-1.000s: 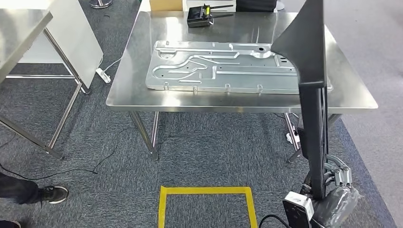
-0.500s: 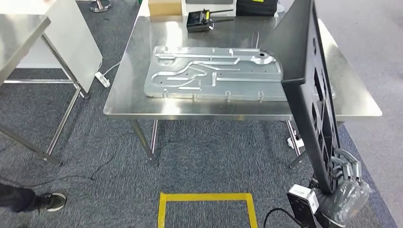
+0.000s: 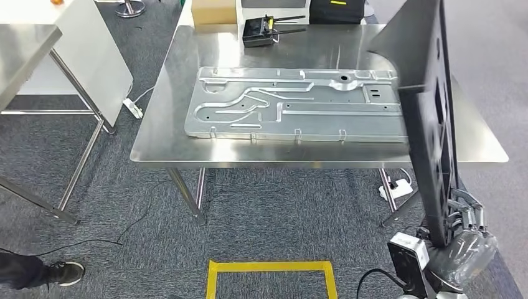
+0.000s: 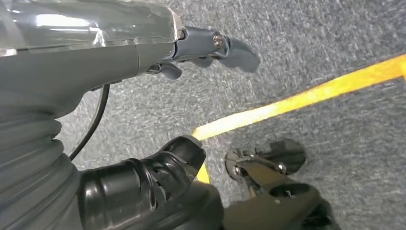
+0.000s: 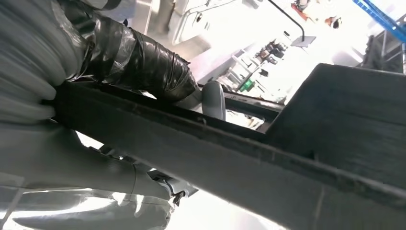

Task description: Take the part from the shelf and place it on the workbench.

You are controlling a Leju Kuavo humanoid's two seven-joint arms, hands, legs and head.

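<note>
beside the table's [image 3: 162,146] right edge, the right robot hand [image 3: 462,218] clamps the tall black part [image 3: 429,112], which could clip the metal plate [image 3: 292,106]; left robot hand [image 4: 191,48] holds nothing.

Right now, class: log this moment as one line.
right hand: holds long black panel part upright | left hand: empty, hanging | steel workbench: ahead

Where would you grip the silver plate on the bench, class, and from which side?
Grip the plate by its near long edge, coming from the bench's front. It lies flat, so its faces offer no hold, and that edge runs close to the bench's front rim.
</note>
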